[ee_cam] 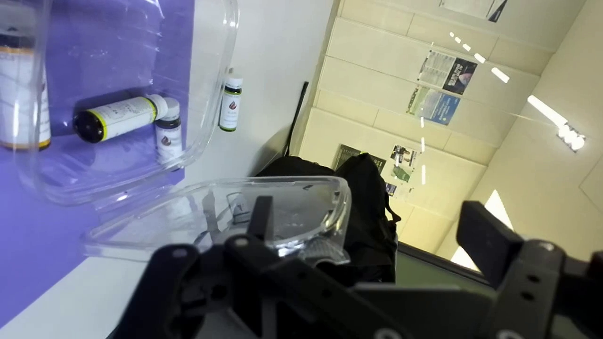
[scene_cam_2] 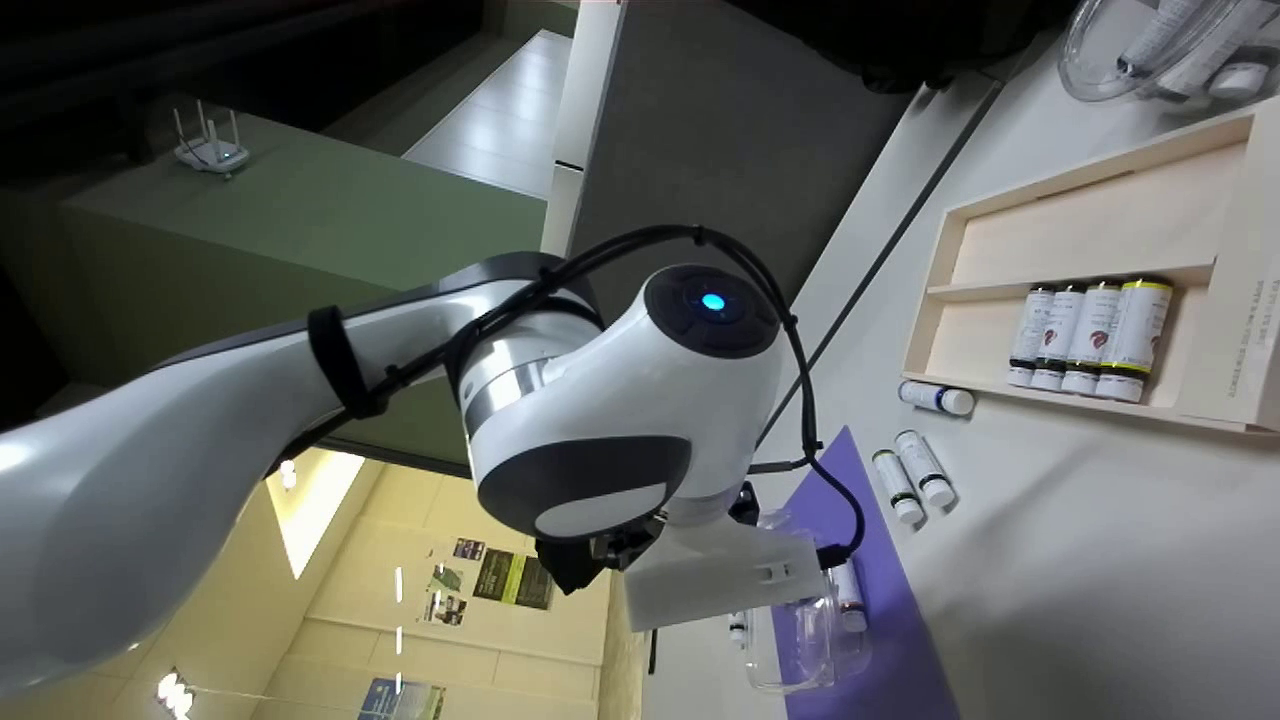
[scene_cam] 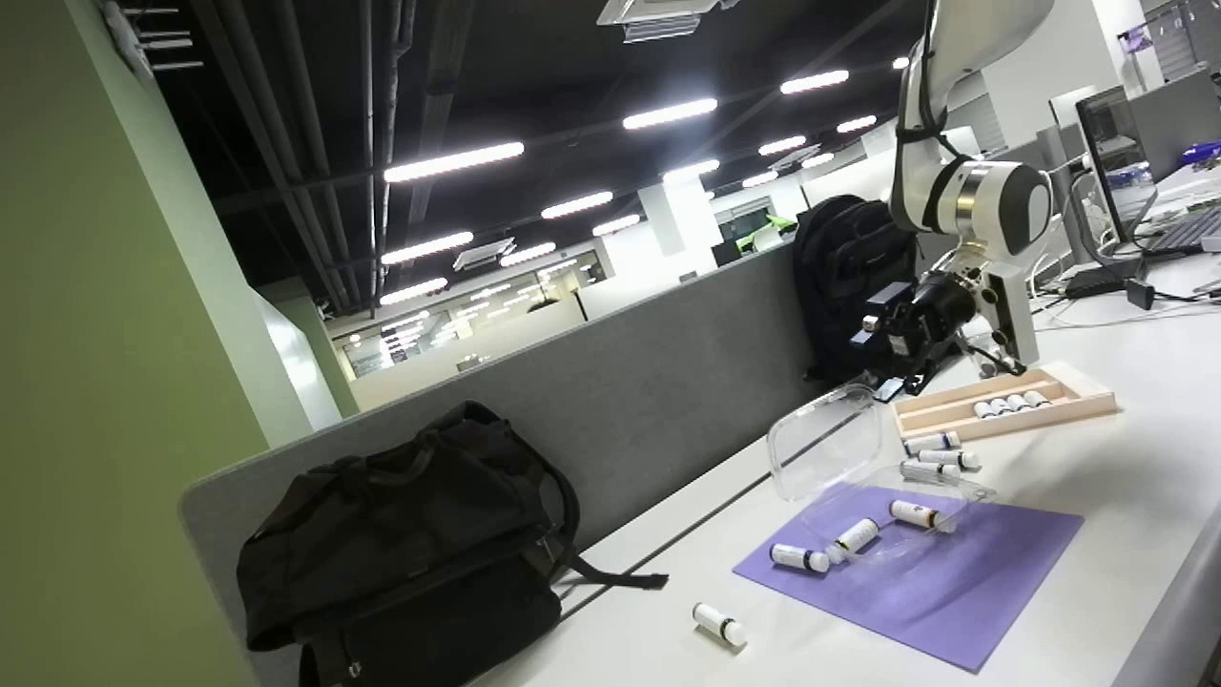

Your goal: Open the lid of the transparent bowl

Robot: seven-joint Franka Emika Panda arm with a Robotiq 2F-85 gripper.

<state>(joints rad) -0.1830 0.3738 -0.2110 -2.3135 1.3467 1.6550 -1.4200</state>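
Note:
The transparent bowl (scene_cam: 887,551) sits on a purple mat; it also shows in the wrist view (ee_cam: 127,189) and partly behind the arm in an exterior view (scene_cam_2: 790,685). Its clear lid (scene_cam: 825,444) stands raised and tilted back at the bowl's far edge. In the wrist view the lid (ee_cam: 292,207) lies beyond one finger. My gripper (ee_cam: 372,223) is open, its fingers wide apart with nothing between them. In an exterior view the gripper (scene_cam: 901,384) is close to the lid's upper corner; I cannot tell whether they touch. The fingertips are hidden behind the arm in an exterior view.
Small white-labelled bottles lie in or around the bowl, such as a yellow-banded bottle (ee_cam: 125,117). Another bottle (scene_cam: 720,625) lies off the purple mat (scene_cam: 992,592). A wooden tray (scene_cam: 1092,396) holds several bottles. A grey partition (scene_cam: 687,353) and a black backpack (scene_cam: 410,544) border the table.

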